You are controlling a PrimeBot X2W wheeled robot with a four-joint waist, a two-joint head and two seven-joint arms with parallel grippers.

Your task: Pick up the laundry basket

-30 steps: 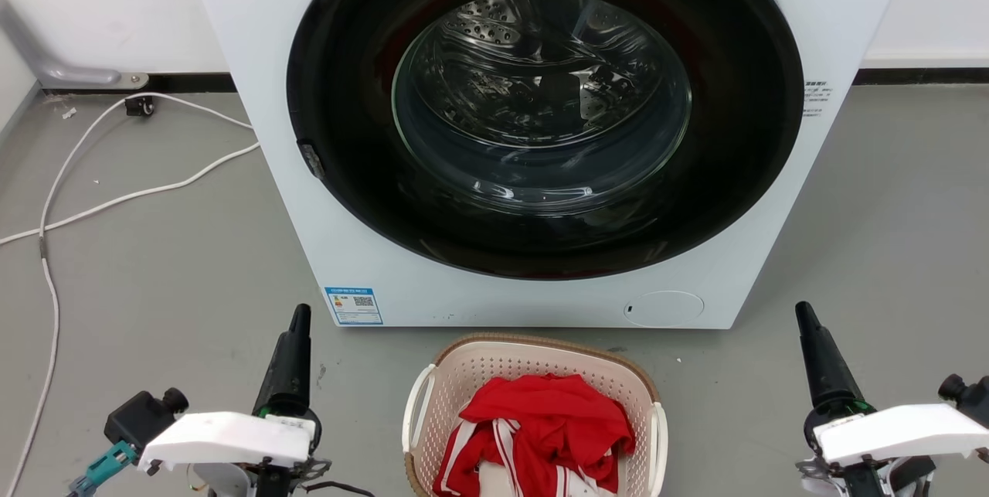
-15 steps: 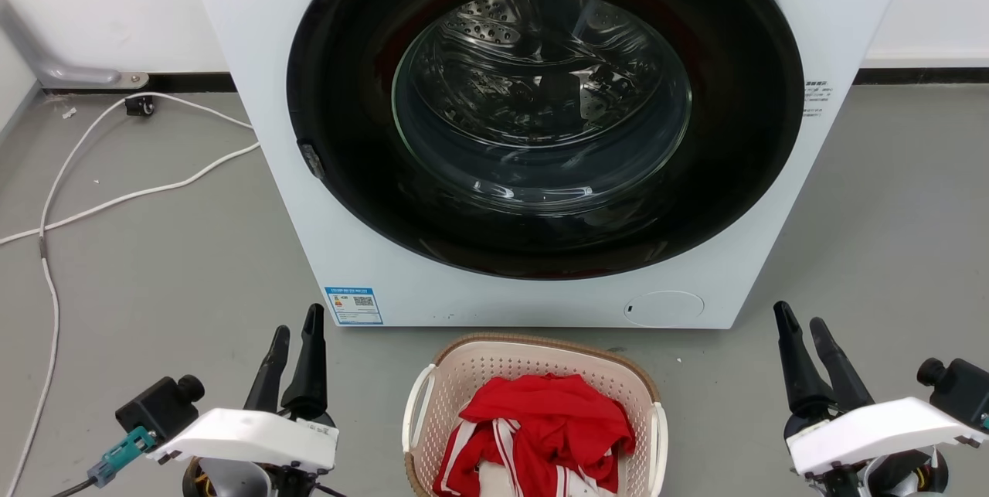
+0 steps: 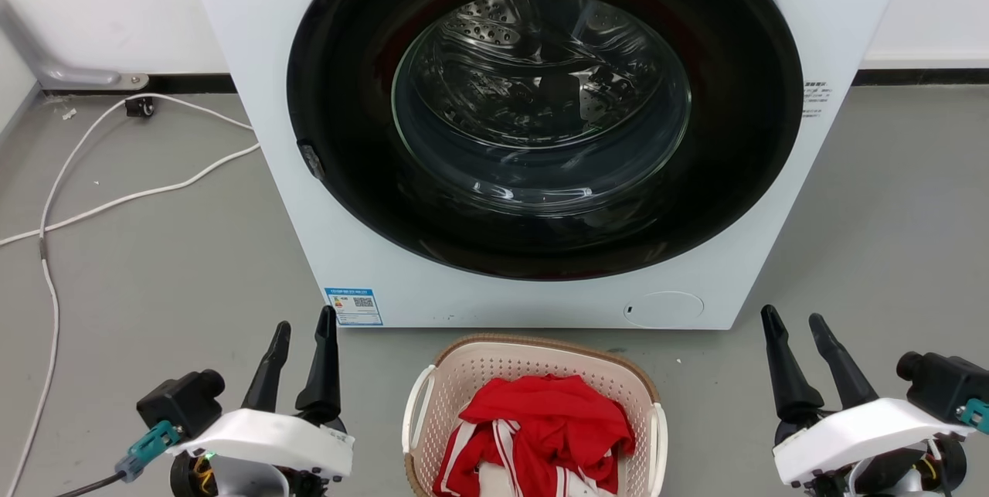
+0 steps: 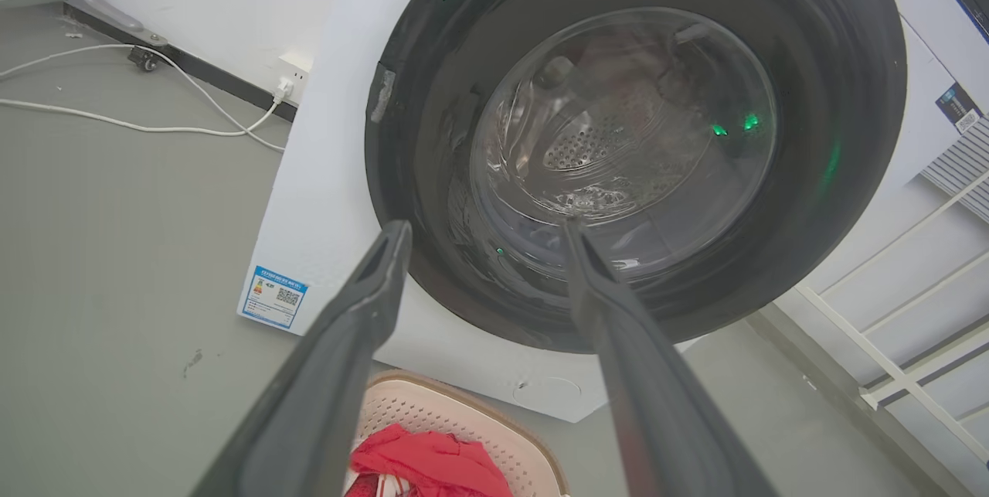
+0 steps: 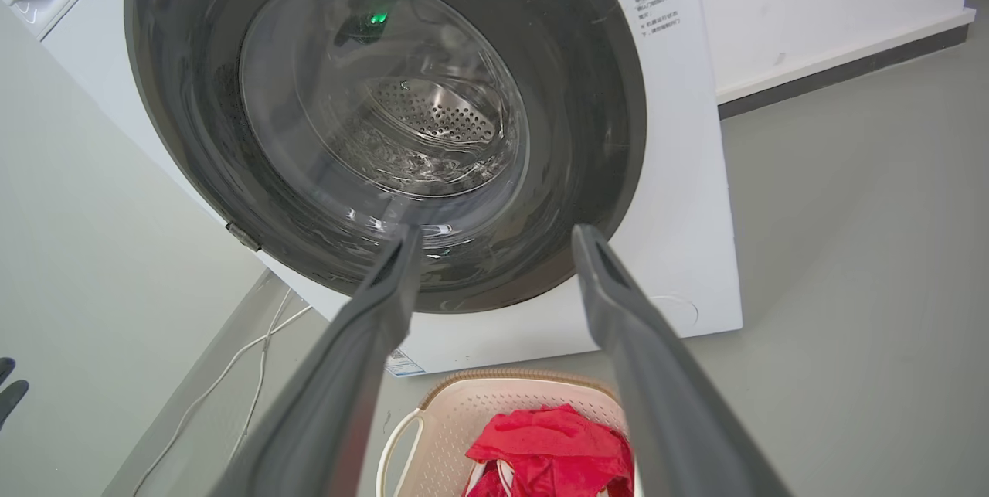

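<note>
The laundry basket (image 3: pixel 463 373) is cream, perforated, with a brown rim and white side handles. It sits on the floor in front of the washer, at the bottom centre of the head view, holding red and white cloth (image 3: pixel 541 423). My left gripper (image 3: pixel 304 321) is open to the basket's left, apart from it. On the basket's right my right gripper (image 3: pixel 793 314) is open too, also clear of it. Both wrist views show the basket (image 4: pixel 471 427) (image 5: pixel 456 412) low between open fingers, each gripper (image 4: pixel 485 225) (image 5: pixel 494 230) empty.
A white front-load washer (image 3: pixel 263 33) with a closed dark round door (image 3: pixel 541 110) stands right behind the basket. White cables (image 3: pixel 116 195) trail across the grey floor at left. A white wall with dark skirting runs behind. A white rack (image 4: pixel 888 304) stands beside the washer.
Both grippers turned, fingers staying open. Each arm shifted slightly inward toward the basket. The basket has not moved.
</note>
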